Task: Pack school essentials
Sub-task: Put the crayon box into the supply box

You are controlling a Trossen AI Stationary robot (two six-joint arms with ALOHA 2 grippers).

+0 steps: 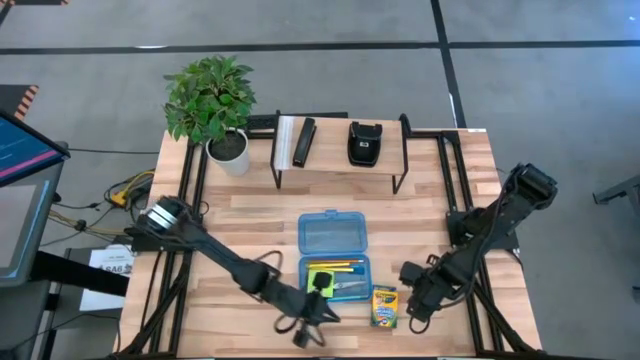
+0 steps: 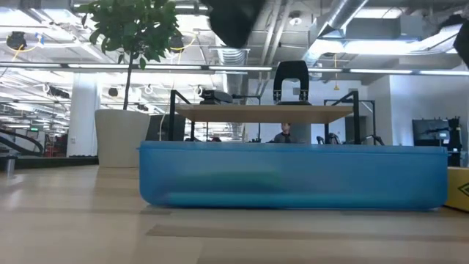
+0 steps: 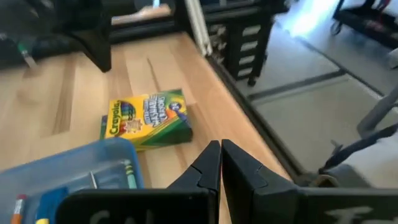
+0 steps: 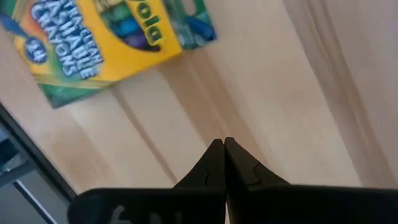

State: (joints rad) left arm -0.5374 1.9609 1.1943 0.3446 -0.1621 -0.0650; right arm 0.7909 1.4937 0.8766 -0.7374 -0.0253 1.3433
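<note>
The translucent blue case (image 1: 333, 252) lies open in the middle of the table, its lid toward the far side. In its near half lie a lime-green sticky-note pad (image 1: 320, 277) and thin pencils (image 1: 346, 266). The yellow-green crayon box (image 1: 384, 306) lies flat on the wood just right of the case. My left gripper (image 1: 322, 312) is shut at the case's near edge, pointing toward the crayon box (image 3: 146, 119). Just right of the crayon box (image 4: 106, 37), my right gripper (image 1: 412, 296) is shut and points down at bare wood. Neither touches anything.
A low shelf (image 1: 340, 165) at the far side carries two black objects (image 1: 364, 143). A potted plant (image 1: 212, 100) stands at the far left. The table's near edge (image 3: 249, 118) runs close to the crayon box. Bare wood lies left and right of the case.
</note>
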